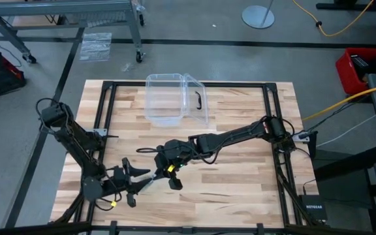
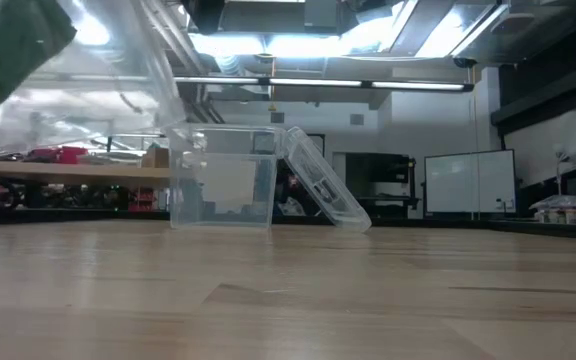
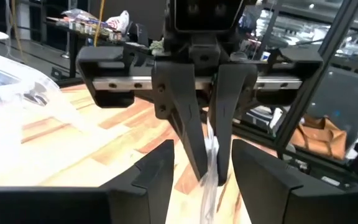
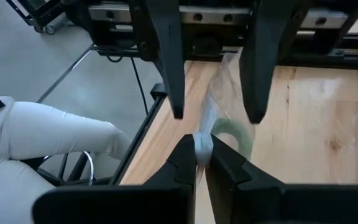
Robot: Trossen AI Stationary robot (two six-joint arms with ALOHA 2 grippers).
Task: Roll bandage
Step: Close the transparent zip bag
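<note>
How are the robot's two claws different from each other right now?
The left gripper has its fingers partly open and closing, while the right gripper is pinched shut on the clear plastic wrapper. The left arm is folded close at the table's left, whereas the right arm stretches far across from the right. Both are dark, two-fingered, and meet tip to tip over the wooden table, with the green bandage right beside them.
</note>
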